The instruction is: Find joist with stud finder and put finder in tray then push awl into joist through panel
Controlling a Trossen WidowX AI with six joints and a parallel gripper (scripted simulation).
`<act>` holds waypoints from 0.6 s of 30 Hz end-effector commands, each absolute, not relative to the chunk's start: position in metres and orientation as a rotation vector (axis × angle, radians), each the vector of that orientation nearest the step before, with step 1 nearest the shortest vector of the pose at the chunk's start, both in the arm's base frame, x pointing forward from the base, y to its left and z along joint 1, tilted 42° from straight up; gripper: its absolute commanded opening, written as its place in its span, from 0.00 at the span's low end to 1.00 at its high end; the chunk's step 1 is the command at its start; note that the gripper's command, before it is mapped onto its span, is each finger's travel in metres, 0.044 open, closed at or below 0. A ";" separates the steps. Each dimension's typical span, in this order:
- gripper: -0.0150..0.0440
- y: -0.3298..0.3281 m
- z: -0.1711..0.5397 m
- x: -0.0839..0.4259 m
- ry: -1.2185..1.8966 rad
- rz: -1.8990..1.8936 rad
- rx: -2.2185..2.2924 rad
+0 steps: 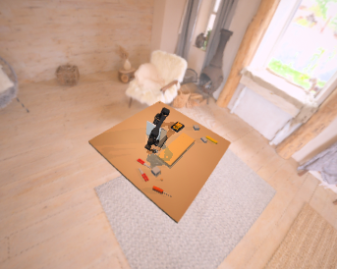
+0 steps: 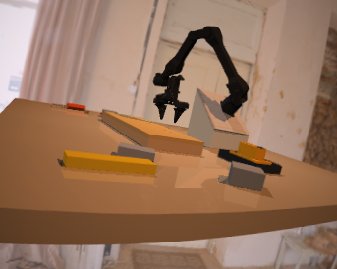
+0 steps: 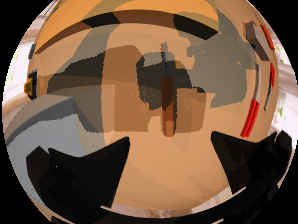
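The stud finder (image 1: 177, 126) (image 2: 252, 150), orange-yellow, sits in the black tray (image 2: 273, 168). The floor panel (image 1: 181, 148) (image 2: 153, 132) (image 3: 75, 24) is a flat orange slab; no hole can be made out in it. The awl (image 3: 168, 102), with a brown handle and a thin grey shaft, lies on the table in the wrist view, shaft toward the panel. I cannot make it out in the top and exterior views. My gripper (image 1: 151, 149) (image 2: 169, 119) (image 3: 172, 139) is open and empty, high above the table, with the awl's handle end showing between its fingertips in the wrist view.
A pale wedge-shaped block (image 1: 151, 129) (image 2: 199, 120) (image 3: 47, 132) stands beside the arm. Red-handled tools (image 1: 144, 176) (image 3: 250, 118) and a grey block (image 1: 156, 172) (image 3: 256, 41) lie on one side. A yellow bar (image 1: 211, 139) (image 2: 109, 162) and another grey block (image 2: 247, 177) lie beyond the panel.
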State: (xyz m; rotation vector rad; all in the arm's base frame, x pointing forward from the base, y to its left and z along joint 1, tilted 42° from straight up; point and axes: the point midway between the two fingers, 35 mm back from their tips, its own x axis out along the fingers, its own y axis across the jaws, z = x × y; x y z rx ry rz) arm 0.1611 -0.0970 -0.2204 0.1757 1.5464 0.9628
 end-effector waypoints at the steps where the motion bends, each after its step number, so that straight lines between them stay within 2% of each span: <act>1: 1.00 -0.102 -0.220 0.162 1.541 0.955 0.157; 18: 1.00 -0.094 -0.227 0.154 1.541 0.955 0.157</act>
